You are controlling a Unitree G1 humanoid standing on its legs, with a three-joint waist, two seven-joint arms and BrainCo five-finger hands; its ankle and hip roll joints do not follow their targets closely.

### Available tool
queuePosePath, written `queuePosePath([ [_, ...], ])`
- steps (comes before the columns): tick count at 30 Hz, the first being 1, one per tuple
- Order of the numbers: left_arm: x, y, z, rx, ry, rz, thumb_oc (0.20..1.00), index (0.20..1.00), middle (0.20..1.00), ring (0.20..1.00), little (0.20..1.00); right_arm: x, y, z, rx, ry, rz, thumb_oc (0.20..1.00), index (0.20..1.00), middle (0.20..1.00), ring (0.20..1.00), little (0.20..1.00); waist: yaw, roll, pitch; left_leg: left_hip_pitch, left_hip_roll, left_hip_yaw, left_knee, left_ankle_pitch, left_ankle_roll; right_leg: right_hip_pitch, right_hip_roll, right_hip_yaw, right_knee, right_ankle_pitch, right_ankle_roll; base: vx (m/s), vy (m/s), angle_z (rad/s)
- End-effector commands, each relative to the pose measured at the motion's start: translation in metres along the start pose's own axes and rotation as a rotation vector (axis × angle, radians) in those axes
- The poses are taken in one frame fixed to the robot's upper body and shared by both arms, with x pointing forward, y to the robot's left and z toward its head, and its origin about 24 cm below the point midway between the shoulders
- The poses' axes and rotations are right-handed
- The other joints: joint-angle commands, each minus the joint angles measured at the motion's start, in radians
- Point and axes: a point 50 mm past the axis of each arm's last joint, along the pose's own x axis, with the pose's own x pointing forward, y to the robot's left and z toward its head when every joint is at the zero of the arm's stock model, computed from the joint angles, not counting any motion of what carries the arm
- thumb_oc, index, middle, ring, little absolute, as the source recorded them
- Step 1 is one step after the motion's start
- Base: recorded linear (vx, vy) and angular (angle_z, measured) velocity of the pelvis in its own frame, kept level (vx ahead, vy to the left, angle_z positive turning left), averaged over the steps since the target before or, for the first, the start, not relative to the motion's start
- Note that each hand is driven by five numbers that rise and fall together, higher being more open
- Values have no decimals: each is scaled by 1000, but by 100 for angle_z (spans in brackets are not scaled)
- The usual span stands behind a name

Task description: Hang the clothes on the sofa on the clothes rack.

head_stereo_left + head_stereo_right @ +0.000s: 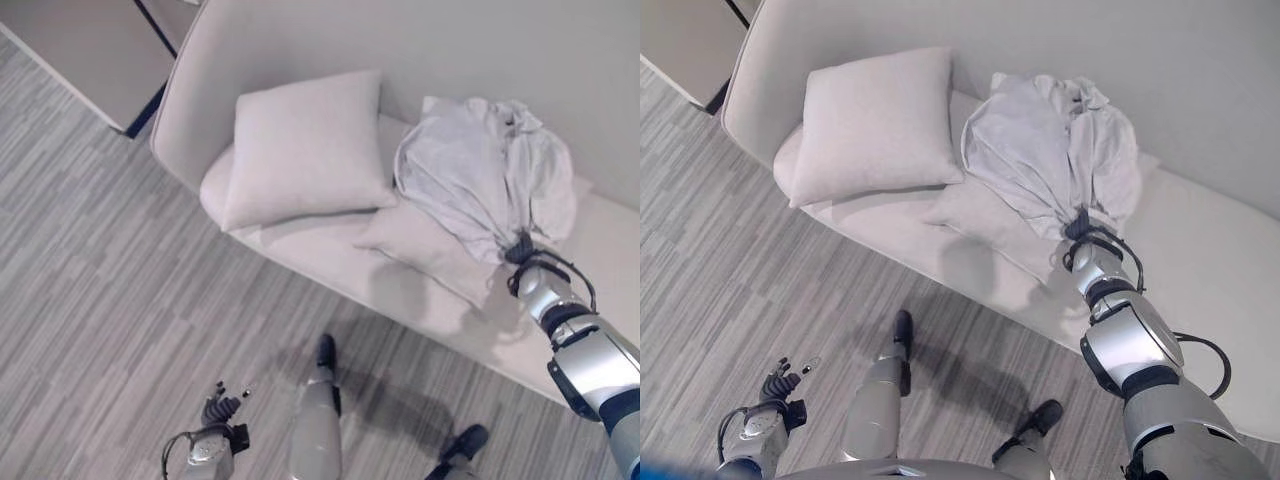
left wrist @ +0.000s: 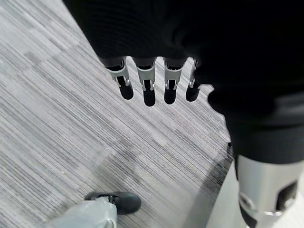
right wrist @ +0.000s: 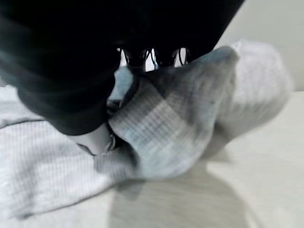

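One pale shirt (image 1: 1050,150) lies bunched on the sofa (image 1: 1200,250), its gathered edge pinched in the right hand (image 1: 1080,232); soft, light and floppy, it would hang better held near the collar.

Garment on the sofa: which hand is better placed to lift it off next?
The right hand, whose fingers are already bunched into the light grey garment on the sofa. The left hand hangs low over the floor, open.

Pale garment (image 1: 1050,150) bunched in right hand (image 1: 1077,228) above sofa (image 1: 1200,250); two cushions (image 1: 875,125); left hand (image 1: 775,385) low over floor (image 1: 730,250).
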Motion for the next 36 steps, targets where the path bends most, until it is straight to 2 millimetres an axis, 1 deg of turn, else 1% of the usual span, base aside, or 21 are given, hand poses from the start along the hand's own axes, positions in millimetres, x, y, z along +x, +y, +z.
queuePosePath([
  [1, -2, 23, -10, 59, 32, 65, 1000, 1000, 1000, 1000, 1000, 5, -23, -12, 105, 38, -67, 200, 200, 200, 200, 200, 24, 12, 10, -14, 55, -37, 25, -30, -28, 33, -14, 16, 33, 5, -4, 39, -27, -11],
  [2, -2, 24, -11, 48, 40, 73, 1000, 1000, 1000, 1000, 1000, 5, -23, -11, 193, 43, -71, 200, 200, 200, 200, 200, 16, 3, 0, 1, 60, -34, 22, -32, -29, 45, -8, 19, 29, 2, -5, 93, -49, -21],
  [3, -4, 30, -19, 24, 78, 98, 1000, 1000, 1000, 1000, 1000, 4, -25, -15, 490, 80, -83, 200, 200, 200, 200, 200, 1, -22, -32, 60, 69, -19, -1, -34, -32, 85, 2, 22, 18, -6, -5, 121, -55, -21],
  [5, -5, 31, -22, 11, 95, 102, 1000, 1000, 1000, 1000, 1000, 3, -23, -15, 606, 84, -78, 200, 200, 200, 200, 200, -9, -41, -56, 104, 70, -4, -23, -32, -35, 111, 6, 23, 15, -11, -5, 80, -28, -11],
  [6, -5, 31, -23, 12, 96, 102, 1000, 1000, 1000, 1000, 1000, 3, -23, -15, 606, 84, -78, 200, 200, 200, 200, 200, -8, -42, -55, 107, 70, -3, -26, -32, -35, 112, 6, 23, 15, -11, -5, 37, -8, -9],
  [7, -5, 30, -23, 13, 95, 94, 1000, 1000, 1000, 1000, 1000, 3, -23, -16, 666, 92, -78, 200, 200, 200, 200, 200, -14, -48, -67, 125, 72, 3, -35, -31, -36, 123, 8, 23, 14, -14, -3, 57, 14, -13],
  [8, -6, 22, -20, 17, 69, 55, 1000, 1000, 1000, 1000, 1000, 3, -30, -7, 790, 50, -94, 200, 200, 200, 200, 200, -25, -56, -93, 172, 75, 21, -65, -26, -38, 145, 10, 30, 11, -16, 0, 57, 14, -14],
  [9, -7, 22, -21, 18, 71, 55, 1000, 1000, 1000, 1000, 1000, 3, -29, -7, 790, 51, -94, 200, 200, 200, 200, 200, -24, -56, -93, 176, 75, 23, -67, -26, -38, 146, 10, 31, 11, -17, 0, 45, 30, -15],
  [10, -6, 15, -14, 26, 38, 20, 1000, 1000, 1000, 1000, 1000, 3, -33, -3, 842, 30, -101, 200, 200, 200, 200, 200, -32, -59, -104, 195, 76, 31, -79, -24, -37, 153, 11, 35, 11, -17, 2, 17, 29, -19],
  [13, -8, -4, 0, 27, -41, -71, 1000, 1000, 1000, 1000, 1000, 4, -55, 19, 996, -83, -127, 200, 200, 200, 200, 200, -44, -70, -137, 271, 81, 67, -132, -12, -38, 176, 13, 49, 10, -16, 6, 8, 53, -13],
  [16, -9, -21, 21, 30, -127, -129, 1000, 1000, 1000, 1000, 1000, 1, -88, 51, 1106, -253, -181, 200, 200, 200, 200, 200, -64, -79, -167, 332, 80, 98, -181, 7, -41, 191, 14, 61, 10, -14, 9, -10, 48, -27],
  [17, -9, -21, 21, 30, -127, -129, 1000, 1000, 1000, 1000, 1000, 1, -88, 51, 1106, -253, -181, 200, 200, 200, 200, 200, -64, -79, -167, 332, 80, 98, -181, 7, -41, 191, 14, 61, 10, -14, 9, -35, 56, -7],
  [18, -8, -30, 34, 52, -178, -154, 1000, 1000, 1000, 1000, 1000, -3, -104, 69, 1157, -337, -194, 200, 200, 200, 200, 200, -77, -87, -187, 352, 74, 120, -202, 27, -31, 195, 7, 59, 10, 1, 4, -36, 49, -13],
  [20, -10, -40, 55, 97, -268, -181, 1000, 1000, 1000, 1000, 1000, -8, -130, 89, 1208, -450, -216, 200, 200, 200, 200, 200, -90, -93, -206, 373, 76, 132, -214, 30, -35, 204, 6, 63, 10, 7, 6, -40, 47, -19],
  [25, -13, -56, 106, 221, -497, -187, 1000, 1000, 1000, 1000, 1000, -23, -194, 125, 1207, -651, -312, 200, 200, 200, 200, 200, -114, -105, -242, 418, 80, 155, -222, 26, -40, 223, 4, 76, 10, 11, 8, -17, 38, -12],
  [26, -15, -59, 117, 239, -548, -185, 1000, 1000, 1000, 1000, 1000, -27, -213, 132, 1199, -693, -338, 200, 200, 200, 200, 200, -121, -110, -249, 426, 80, 161, -224, 25, -42, 225, 2, 78, 10, 13, 9, -12, 26, -18],
  [28, -17, -62, 131, 273, -616, -184, 1000, 1000, 1000, 1000, 1000, -32, -236, 141, 1173, -736, -373, 200, 200, 200, 200, 200, -128, -118, -263, 436, 83, 170, -225, 24, -45, 228, 1, 80, 12, 13, 10, -15, 27, -13],
  [29, -18, -65, 144, 334, -687, -171, 1000, 1000, 1000, 1000, 1000, -35, -256, 149, 1166, -762, -396, 200, 200, 200, 200, 200, -137, -126, -275, 447, 85, 177, -226, 23, -48, 232, 1, 83, 13, 13, 11, -18, 22, -16],
  [30, -18, -65, 144, 332, -688, -171, 1000, 1000, 1000, 1000, 1000, -35, -257, 150, 1166, -764, -396, 200, 200, 200, 200, 200, -136, -125, -274, 448, 85, 177, -226, 23, -48, 232, 1, 84, 13, 13, 11, -16, 26, -17],
  [31, -18, -67, 153, 363, -722, -162, 1000, 1000, 1000, 1000, 1000, -36, -276, 150, 1158, -750, -427, 200, 200, 200, 200, 200, -143, -133, -289, 455, 89, 182, -227, 24, -52, 233, 1, 86, 13, 12, 12, -10, 25, -12],
  [36, -16, -74, 165, 380, -748, -149, 1000, 1000, 1000, 1000, 1000, -40, -306, 154, 1151, -731, -469, 200, 200, 200, 200, 200, -159, -142, -314, 471, 97, 194, -227, 24, -61, 241, 5, 90, 14, 7, 14, -4, 12, -9],
])
